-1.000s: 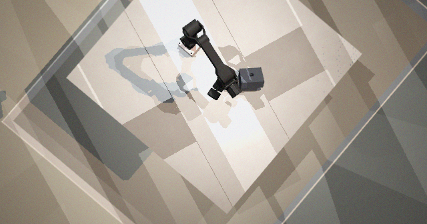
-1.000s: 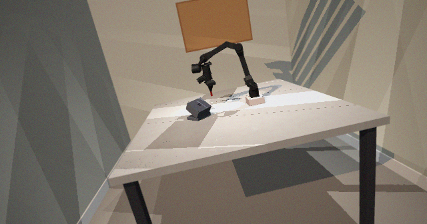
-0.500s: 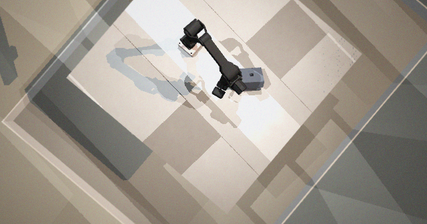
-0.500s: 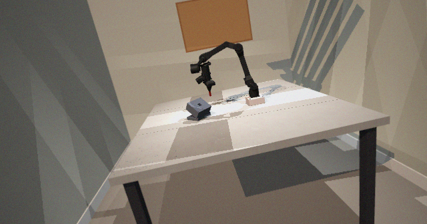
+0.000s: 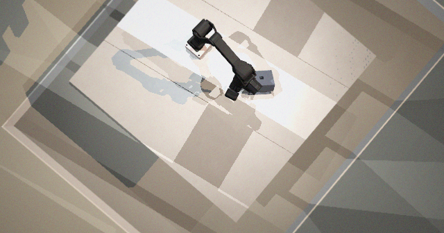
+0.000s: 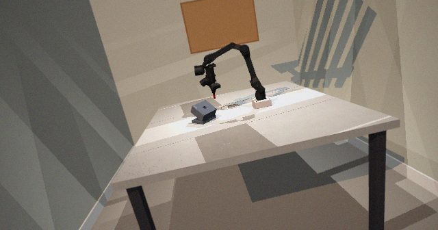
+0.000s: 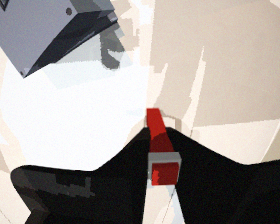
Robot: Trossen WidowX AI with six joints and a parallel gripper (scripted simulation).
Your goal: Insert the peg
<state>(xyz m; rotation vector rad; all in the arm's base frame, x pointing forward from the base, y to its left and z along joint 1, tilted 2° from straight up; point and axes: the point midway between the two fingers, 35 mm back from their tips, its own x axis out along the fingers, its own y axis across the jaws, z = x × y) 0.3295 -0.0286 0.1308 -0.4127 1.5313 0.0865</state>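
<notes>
The red peg [image 6: 214,96] [image 7: 155,118] has flat sides and a grey collar near its end closest to the wrist camera. My gripper [image 6: 213,92] [image 7: 156,132] is shut on it and holds it above the table, its free end pointing down. In the top view the arm hides the peg. The grey-blue sloped panel block [image 5: 268,84] [image 6: 198,108] [image 7: 33,37] stands beside the gripper, apart from the peg. Its small dark hole [image 5: 261,78] [image 6: 204,107] looks square; in the wrist view the hole [image 7: 3,3] is cut off at the top left edge.
The arm's pale base [image 5: 199,53] [image 6: 261,103] stands on the table [image 5: 139,98] [image 6: 301,120]. The arm [image 5: 227,53] [image 6: 250,66] arches from it, its wrist end partly over the block in the top view. Shadows and bright bands cross the table top.
</notes>
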